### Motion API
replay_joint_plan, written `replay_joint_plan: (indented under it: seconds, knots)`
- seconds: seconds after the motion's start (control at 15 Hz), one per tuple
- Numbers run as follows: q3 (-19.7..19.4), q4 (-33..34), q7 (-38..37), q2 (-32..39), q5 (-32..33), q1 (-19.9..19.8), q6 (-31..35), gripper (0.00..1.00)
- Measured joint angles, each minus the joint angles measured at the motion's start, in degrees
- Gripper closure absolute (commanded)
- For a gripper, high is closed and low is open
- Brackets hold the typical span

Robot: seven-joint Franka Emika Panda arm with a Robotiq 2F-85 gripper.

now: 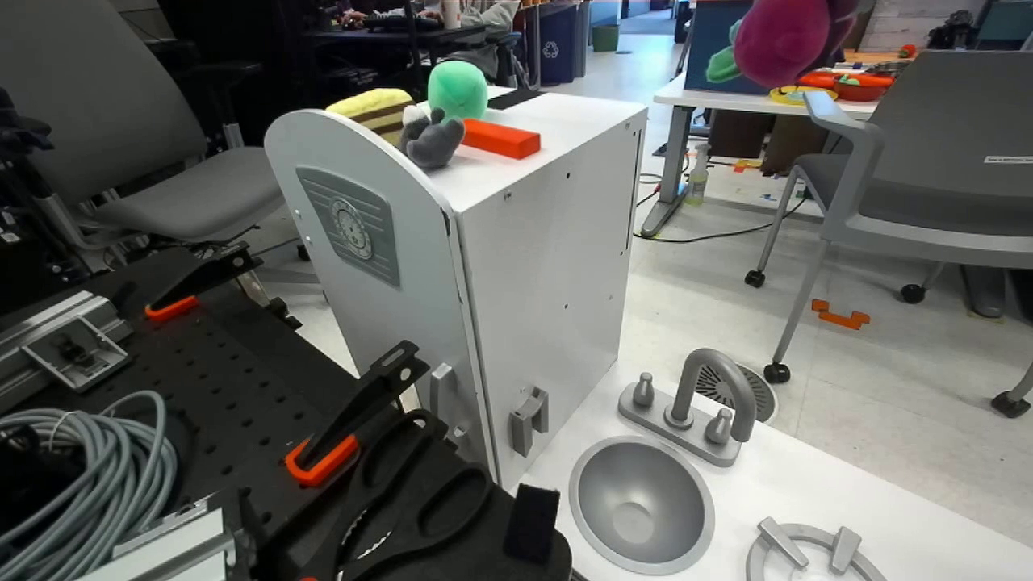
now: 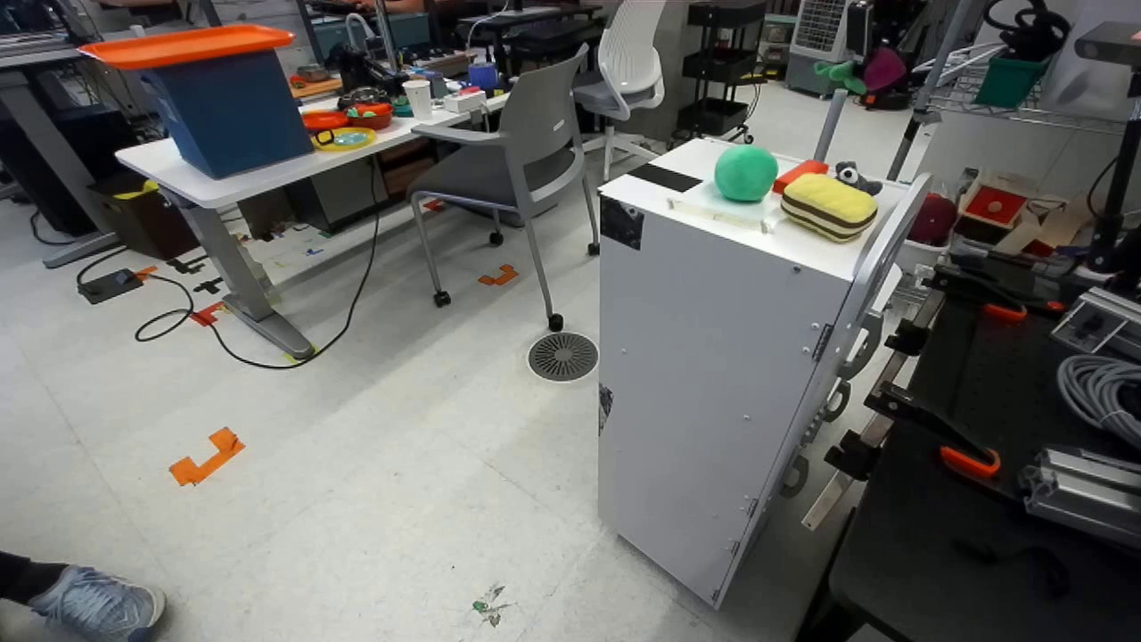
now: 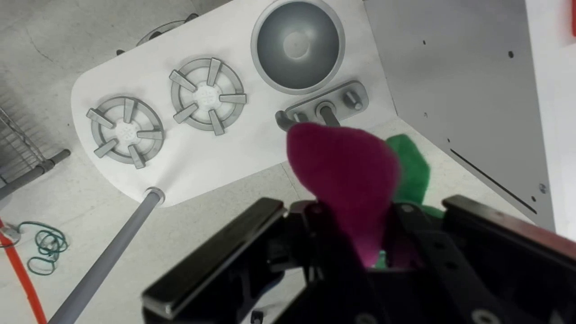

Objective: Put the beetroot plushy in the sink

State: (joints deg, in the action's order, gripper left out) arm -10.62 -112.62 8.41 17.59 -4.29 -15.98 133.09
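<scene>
wrist view: the jaws are clamped on the beetroot plushy (image 3: 344,166), its near part squeezed between them, so the rounded bulk juts past the tips and should drop free once let go; a green leaf (image 3: 408,166) pokes out to one side. in both exterior views the plushy is up high, probably so that it clears the arched faucet (image 1: 684,395) beside the sink (image 1: 641,496). seen from the wrist, it overlaps the faucet rather than the sink, so a shift across seems needed before release. the sink is set in a white table (image 3: 252,144), next to a tall cabinet (image 1: 549,250) with a green plush ball (image 1: 457,89) on top.
</scene>
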Motion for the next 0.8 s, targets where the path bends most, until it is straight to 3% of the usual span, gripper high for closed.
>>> replay_joint_plan:
  seconds: [0.8]
  knots:
    - [-0.2,-2.0,2.8,0.1,0.3,-0.4,-0.7,0.95]
